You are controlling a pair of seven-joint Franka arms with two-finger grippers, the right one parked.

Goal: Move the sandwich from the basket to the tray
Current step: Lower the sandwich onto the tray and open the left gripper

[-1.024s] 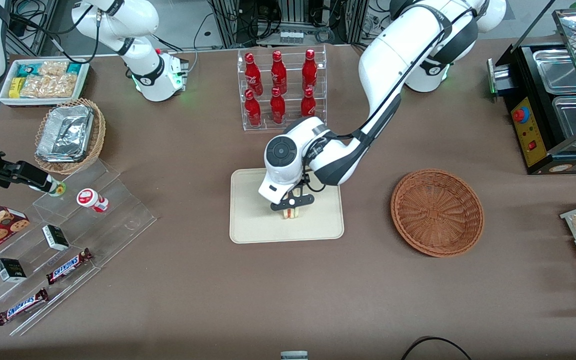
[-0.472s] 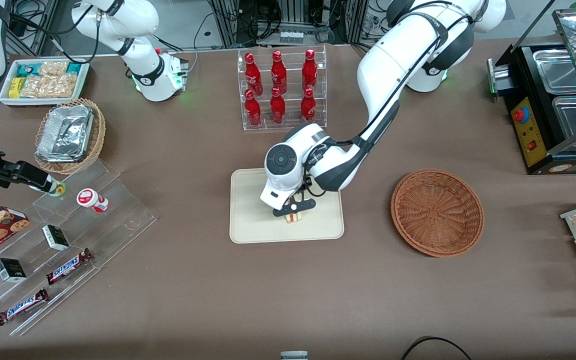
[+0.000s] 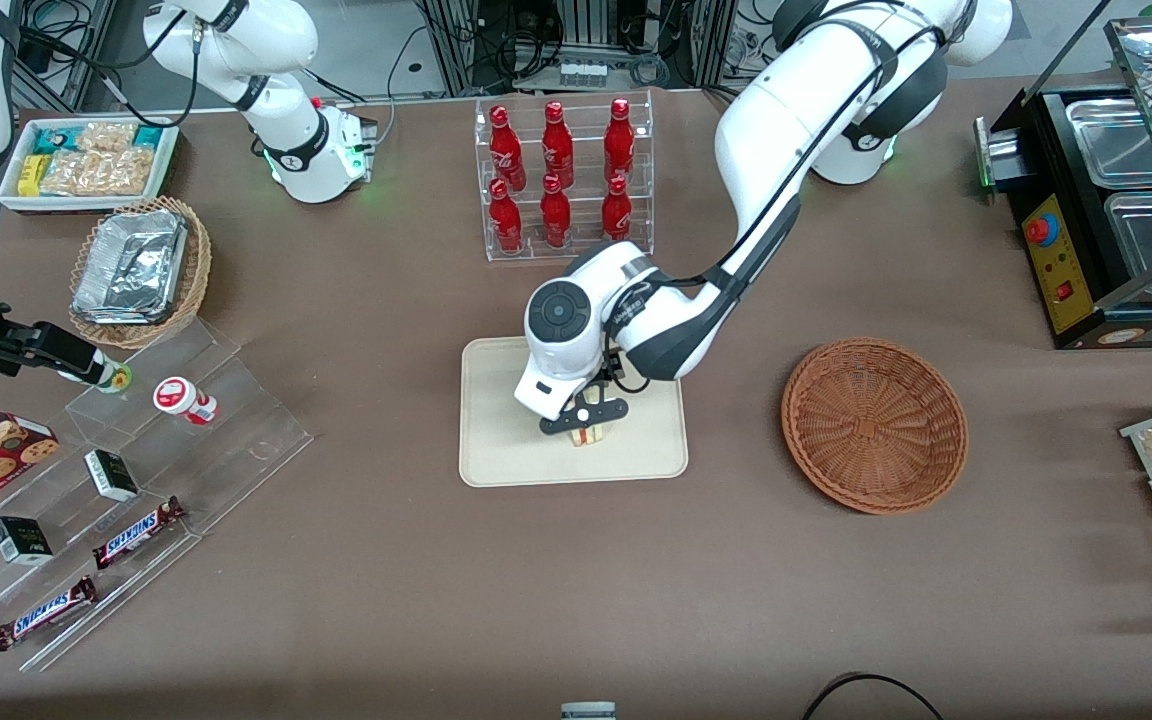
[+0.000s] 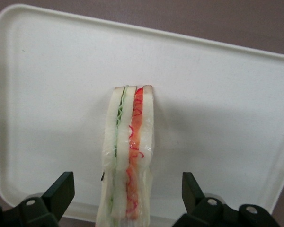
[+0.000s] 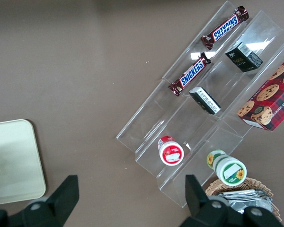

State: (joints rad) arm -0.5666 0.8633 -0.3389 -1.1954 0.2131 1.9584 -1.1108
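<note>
Standing on its edge on the tray [image 3: 496, 450], the sandwich [image 3: 588, 435] is a thin wedge of pale bread with a green layer and a red-orange layer, covered in clear shiny wrap [image 4: 128, 156]. The tray is flat, cream-beige, smooth, rectangular with rounded corners and a low rim [image 4: 47, 85]. The gripper [image 3: 584, 417] hangs just above the sandwich, with its two black fingers spread wide; in the wrist view each finger [image 4: 60, 191] stands apart from the wrap, with bare tray between, so it holds nothing. The basket [image 3: 874, 425] is round, shallow, woven of reddish-brown wicker, with nothing in it, and it lies near the tray toward the working arm's end of the table [image 3: 636, 580], which has a dull brown cover. A clear plastic rack of red bottles [image 3: 561, 175] stands farther from the front camera than the tray. Toward the parked arm's end, clear stepped shelves [image 3: 136, 480] carry chocolate bars [image 3: 136, 532] and small boxes [image 3: 111, 475].
</note>
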